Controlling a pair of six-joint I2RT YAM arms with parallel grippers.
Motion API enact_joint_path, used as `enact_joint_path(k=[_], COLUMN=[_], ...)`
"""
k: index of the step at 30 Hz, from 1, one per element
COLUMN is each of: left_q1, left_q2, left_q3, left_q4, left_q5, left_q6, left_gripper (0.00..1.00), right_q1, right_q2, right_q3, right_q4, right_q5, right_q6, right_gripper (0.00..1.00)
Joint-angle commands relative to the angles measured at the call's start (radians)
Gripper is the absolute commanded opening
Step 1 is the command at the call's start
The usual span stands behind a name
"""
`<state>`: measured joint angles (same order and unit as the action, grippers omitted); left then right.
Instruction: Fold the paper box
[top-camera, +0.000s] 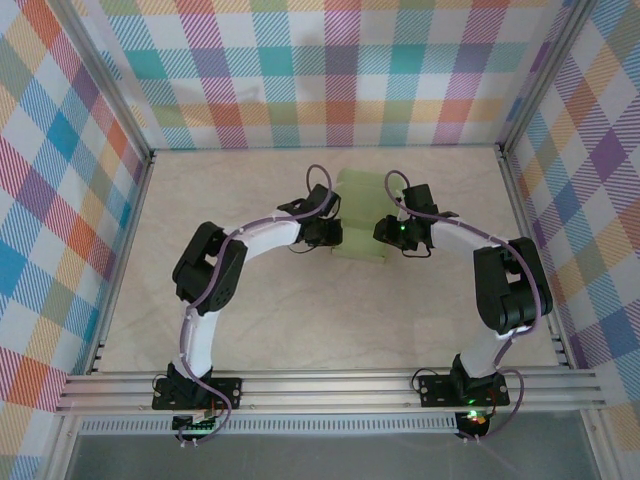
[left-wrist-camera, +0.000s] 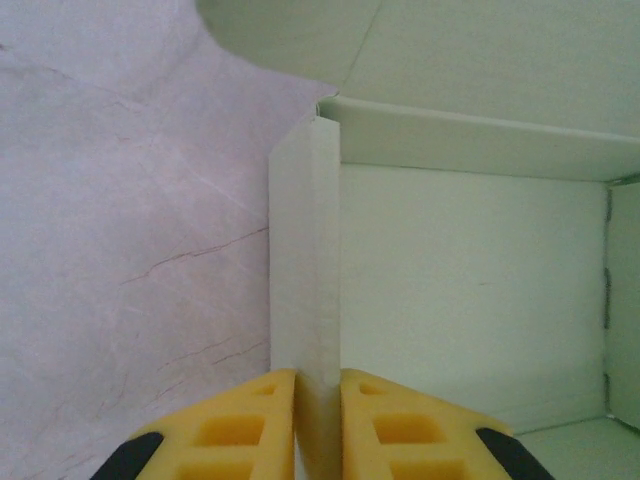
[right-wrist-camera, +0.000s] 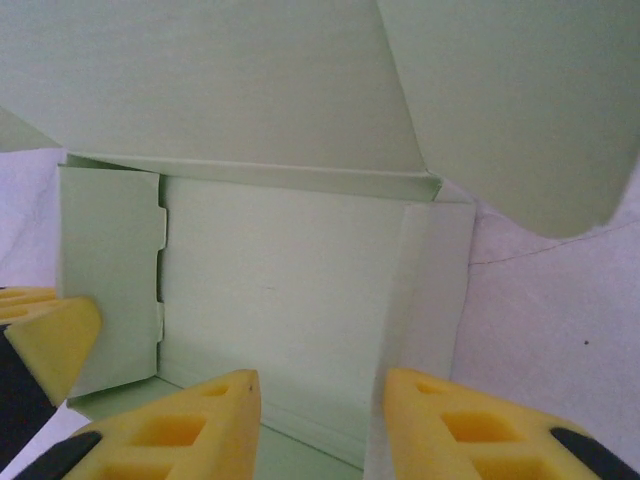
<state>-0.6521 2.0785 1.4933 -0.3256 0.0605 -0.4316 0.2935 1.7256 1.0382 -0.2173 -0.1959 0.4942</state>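
Observation:
The paper box (top-camera: 362, 215) is pale green card, partly folded, lying mid-table between the two arms with its lid flap raised at the far side. My left gripper (top-camera: 331, 233) is at its left side. In the left wrist view, the left gripper (left-wrist-camera: 318, 405) is shut on the box's upright left wall (left-wrist-camera: 305, 270). My right gripper (top-camera: 396, 232) is at the right side. In the right wrist view, the right gripper (right-wrist-camera: 318, 410) stands open over the box floor (right-wrist-camera: 280, 300). One finger is inside the box and the other is by the upright right wall (right-wrist-camera: 435, 290).
The table (top-camera: 300, 320) is pale marble-patterned, enclosed by chequered walls and an aluminium frame (top-camera: 330, 385) at the near edge. The open lid flap (right-wrist-camera: 510, 100) hangs over the far side of the box. A left finger (right-wrist-camera: 45, 340) shows at the box's left wall.

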Motion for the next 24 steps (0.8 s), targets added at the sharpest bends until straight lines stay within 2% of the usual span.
enact_joint_path(k=[1,6,11,21,24], left_q1=[-0.051,-0.073,-0.072,-0.072,-0.073], left_q2=[0.026,0.034,0.053,0.097,0.110], left_q3=[0.052,0.087,0.111,0.155,0.168], left_q4=[-0.093,-0.153,-0.153,-0.166,-0.174], left_q5=[-0.114,-0.219,-0.194,-0.166,-0.178], left_q6=[0.013,0.027,0.019,0.014,0.012], left_gripper=[0.16,0.14,0.20,0.19,0.21], right_q1=[0.004,0.004,0.004,0.003,0.004], right_q2=[0.029,0.030,0.030,0.033,0.035], right_q3=[-0.016,-0.017,-0.018,-0.022,-0.023], right_q4=[-0.007,0.000,0.004,0.009,0.013], right_q5=[-0.043,-0.047,-0.053,-0.060,-0.066], right_q6=[0.015,0.015,0.015,0.014,0.017], right_gripper=[0.38,0.38,0.38,0.37,0.37])
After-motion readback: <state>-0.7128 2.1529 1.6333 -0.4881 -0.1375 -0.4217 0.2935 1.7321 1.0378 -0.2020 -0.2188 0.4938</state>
